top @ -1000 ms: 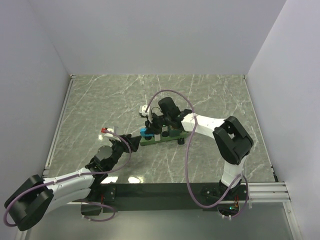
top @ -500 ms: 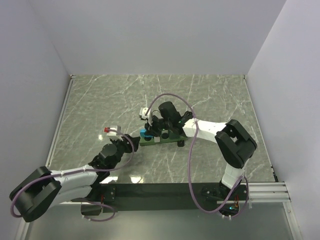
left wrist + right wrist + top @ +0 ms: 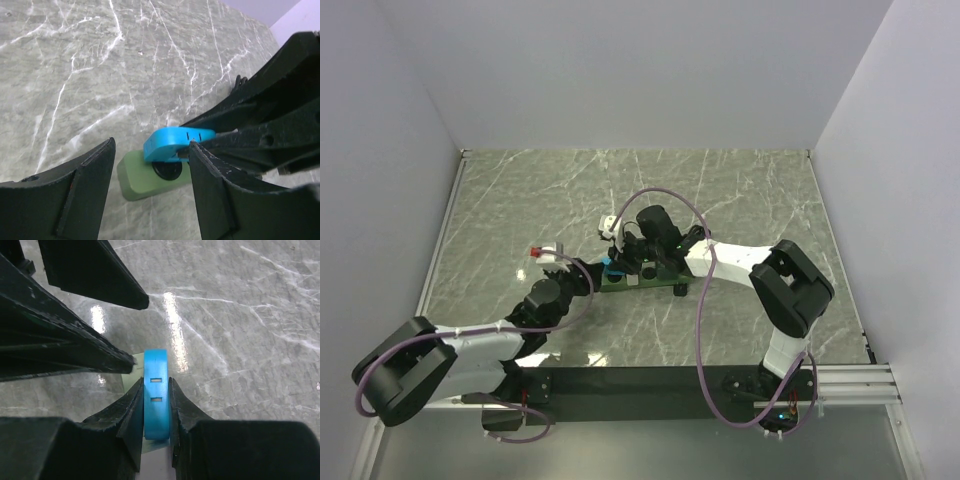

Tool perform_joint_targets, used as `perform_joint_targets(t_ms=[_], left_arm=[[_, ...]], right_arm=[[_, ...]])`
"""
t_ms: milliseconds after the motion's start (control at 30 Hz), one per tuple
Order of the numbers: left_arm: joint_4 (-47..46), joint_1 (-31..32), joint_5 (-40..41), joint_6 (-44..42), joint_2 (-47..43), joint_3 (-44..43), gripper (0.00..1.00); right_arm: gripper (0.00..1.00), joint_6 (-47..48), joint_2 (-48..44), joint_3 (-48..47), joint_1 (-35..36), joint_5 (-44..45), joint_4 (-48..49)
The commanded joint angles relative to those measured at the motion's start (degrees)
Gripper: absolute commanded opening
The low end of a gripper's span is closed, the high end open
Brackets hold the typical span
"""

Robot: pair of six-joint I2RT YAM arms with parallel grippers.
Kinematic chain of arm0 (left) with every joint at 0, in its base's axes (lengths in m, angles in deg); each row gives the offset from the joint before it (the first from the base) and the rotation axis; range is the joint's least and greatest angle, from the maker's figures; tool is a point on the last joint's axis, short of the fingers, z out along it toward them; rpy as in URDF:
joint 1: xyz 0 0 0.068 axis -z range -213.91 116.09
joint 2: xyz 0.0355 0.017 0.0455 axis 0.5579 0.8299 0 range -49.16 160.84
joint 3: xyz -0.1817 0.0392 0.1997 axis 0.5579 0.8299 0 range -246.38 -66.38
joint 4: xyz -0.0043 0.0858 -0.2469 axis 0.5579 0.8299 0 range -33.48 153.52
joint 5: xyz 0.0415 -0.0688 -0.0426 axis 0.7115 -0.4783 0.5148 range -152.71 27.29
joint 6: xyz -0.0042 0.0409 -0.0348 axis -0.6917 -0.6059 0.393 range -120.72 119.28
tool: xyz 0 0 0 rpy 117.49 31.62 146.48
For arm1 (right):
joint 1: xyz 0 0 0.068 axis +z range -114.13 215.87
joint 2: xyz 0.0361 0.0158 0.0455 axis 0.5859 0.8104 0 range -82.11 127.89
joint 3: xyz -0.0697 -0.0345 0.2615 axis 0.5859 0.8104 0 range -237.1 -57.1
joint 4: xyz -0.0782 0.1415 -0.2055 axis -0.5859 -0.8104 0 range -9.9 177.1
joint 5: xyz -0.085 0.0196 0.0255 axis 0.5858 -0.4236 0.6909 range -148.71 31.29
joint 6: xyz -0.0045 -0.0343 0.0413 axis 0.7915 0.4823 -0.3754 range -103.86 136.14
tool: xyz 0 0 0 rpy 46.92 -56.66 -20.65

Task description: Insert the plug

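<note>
The right gripper (image 3: 155,386) is clamped on the blue plug (image 3: 177,143), which hangs just above the socket (image 3: 167,171) at the 9 o'clock end of the green block (image 3: 142,179). A tilted or offset descent could jam the plug or shove the block. The left gripper (image 3: 150,148), at the plug's 8 o'clock, stands open and seemingly braces nothing.

I've got the blue plug (image 3: 155,365), slim with two small slots, pinched edge-up in my right gripper (image 3: 156,390), right over the dark round hole (image 3: 167,171) at the green socket block's (image 3: 140,179) end.
</note>
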Motion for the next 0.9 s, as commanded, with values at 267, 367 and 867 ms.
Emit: perform_joint_targets(t_ms=[267,367,867], left_arm=[[-6.29,-0.2,2.28,2.28,7.91,-3.61,0.66],[-8.13,-0.2,1.15,2.28,10.36,-3.87,0.65],[-10.16,0.32,-0.53,2.99,18.98,-4.13,0.62]], right_arm=[[0.0,-3.98,4.13,5.39,1.89,2.68,-12.56],[0.0,-4.15,4.04,5.56,2.07,2.68,-12.56],[0.0,-6.53,5.45,6.53,3.83,3.03,-12.12]])
